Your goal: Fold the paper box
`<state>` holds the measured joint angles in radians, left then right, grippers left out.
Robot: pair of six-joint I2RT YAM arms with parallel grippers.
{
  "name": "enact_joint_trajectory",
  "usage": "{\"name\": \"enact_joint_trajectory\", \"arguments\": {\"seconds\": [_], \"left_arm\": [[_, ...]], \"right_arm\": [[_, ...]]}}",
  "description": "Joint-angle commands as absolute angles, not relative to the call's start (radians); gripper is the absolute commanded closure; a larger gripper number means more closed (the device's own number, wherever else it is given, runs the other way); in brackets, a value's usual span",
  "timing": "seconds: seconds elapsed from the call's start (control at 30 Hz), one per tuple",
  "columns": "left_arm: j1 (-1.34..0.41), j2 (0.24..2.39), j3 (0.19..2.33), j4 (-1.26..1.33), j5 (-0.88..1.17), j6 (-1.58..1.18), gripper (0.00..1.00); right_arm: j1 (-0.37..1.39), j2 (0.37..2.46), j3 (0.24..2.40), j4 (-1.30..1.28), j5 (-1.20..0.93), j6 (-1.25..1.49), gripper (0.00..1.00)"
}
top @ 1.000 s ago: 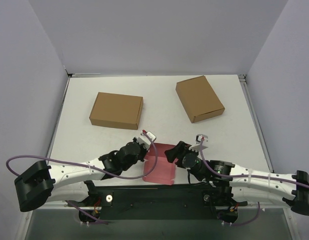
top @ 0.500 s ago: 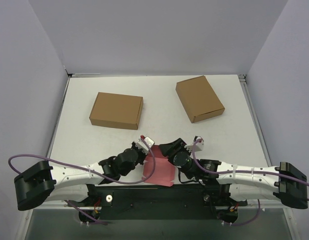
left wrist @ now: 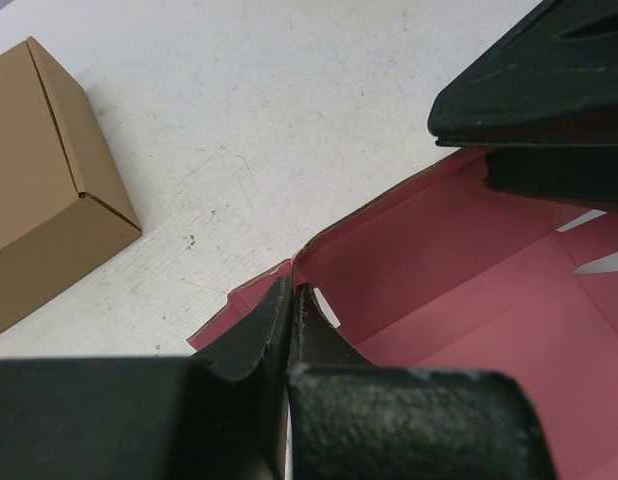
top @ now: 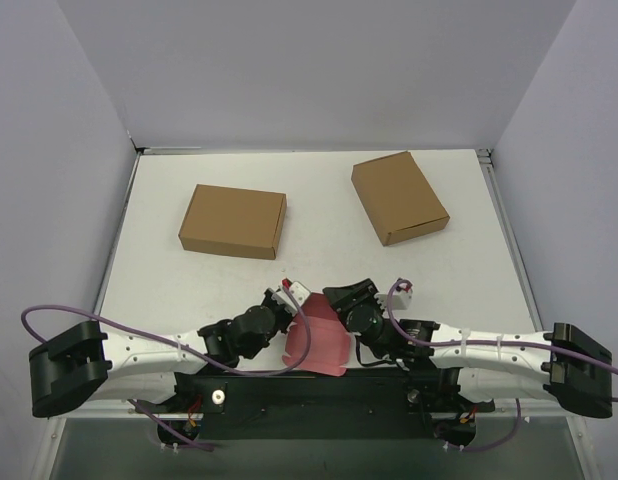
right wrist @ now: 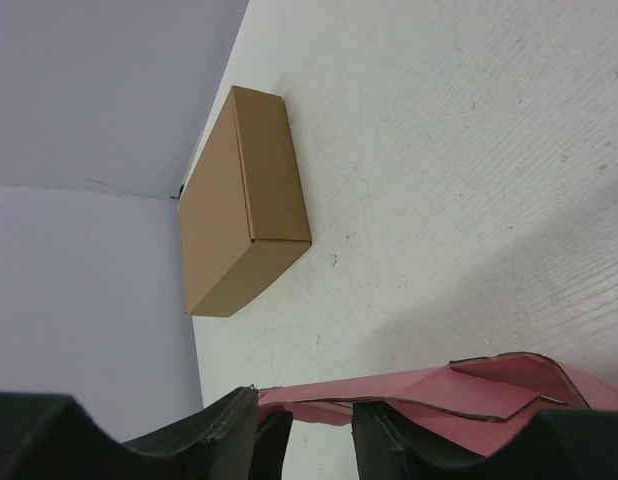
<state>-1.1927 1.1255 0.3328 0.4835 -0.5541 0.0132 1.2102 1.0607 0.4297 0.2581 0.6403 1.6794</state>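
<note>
Bright, even light from above. Soft, faint shadows edge the brown boxes [top: 233, 221] on the white table [top: 319, 190]; the top view is sharp.

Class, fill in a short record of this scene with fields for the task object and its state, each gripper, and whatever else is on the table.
task object: paper box, pink
state: partly formed, walls raised, open inside
position: near edge of the table, between the arms
left gripper: shut on a wall of the paper box
right gripper: open, jaws apart at the box's edge
other objects: left brown box and right brown box, both closed, farther back
</note>
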Motion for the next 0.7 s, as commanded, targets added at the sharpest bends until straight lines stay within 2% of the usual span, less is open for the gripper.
{"name": "enact_joint_trajectory", "arguments": {"seconds": [0.0,0.33,0.67], "left_arm": [[-1.218,1.112,0.324,0.574,-0.6,0.052,1.0],[-1.239,1.127,0.319,0.594,-0.611,0.078,1.0],[-1.264,1.15,0.316,0.623,-0.617,0.113,1.0]], "right_arm": [[1.197,1.077,0.407,0.264,0.692,1.773,0.58],[1.169,1.089,0.384,0.302,0.681,1.812,0.59],[1.157,1.095,0.348,0.359,0.661,1.838,0.73]]}}
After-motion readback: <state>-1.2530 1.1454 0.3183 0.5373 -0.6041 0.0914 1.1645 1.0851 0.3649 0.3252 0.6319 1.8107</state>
